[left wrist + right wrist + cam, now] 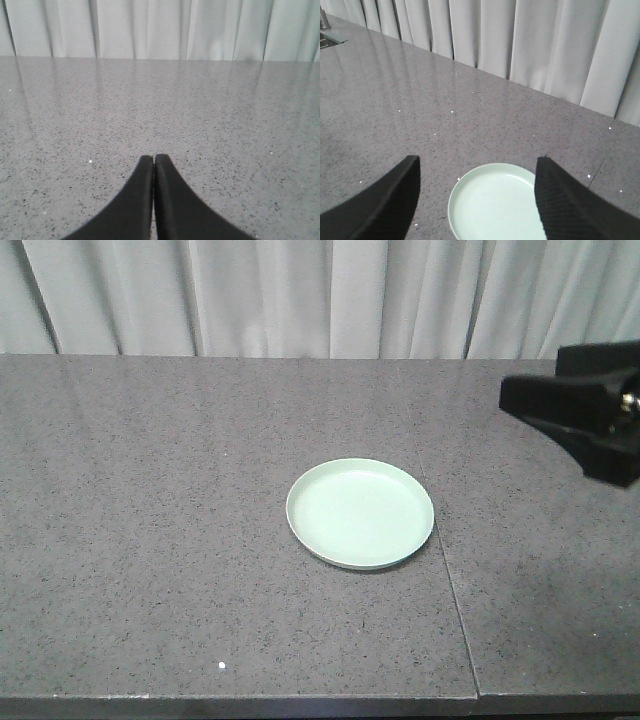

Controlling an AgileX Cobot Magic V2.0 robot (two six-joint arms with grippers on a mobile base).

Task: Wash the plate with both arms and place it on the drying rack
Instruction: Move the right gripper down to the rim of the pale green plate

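**1. Plate orientation.** Plate [360, 513] lies flat on counter [150, 540], open side up, rim level. Round, so no long axis and no heading. In the front view it sits approx. centre of counter, slightly right of middle, its right edge just beside the seam [447, 580] that runs front to back.

**2. Position rel. to grippers, L to R.**
- Left gripper [153, 160]: fingers pressed together tip to tip, nothing between them. It is aimed along the bare counter [225, 125] toward the curtain [160, 27]. Its position rel. to the plate can't be told.
- Right gripper [477, 161]: fingers [390, 200] spread wide, holding nothing. Plate [495, 205] lies below and between them, not touching either; its near edge is cut off by the frame.
- Right arm [585, 415] shows in the front view at the right edge, above the counter, to the right of the plate and further back, well apart from it.

**3. Materials/shapes.**
- Counter: dark grey speckled stone, flat, semi-gloss.
- Plate: pale mint green, smooth, plain, low raised rim.
- Fingers: matte black and curved; the right pair has a fine-grained texture.
- Curtain [300, 295]: pale grey, vertical folds, behind the counter's far edge.
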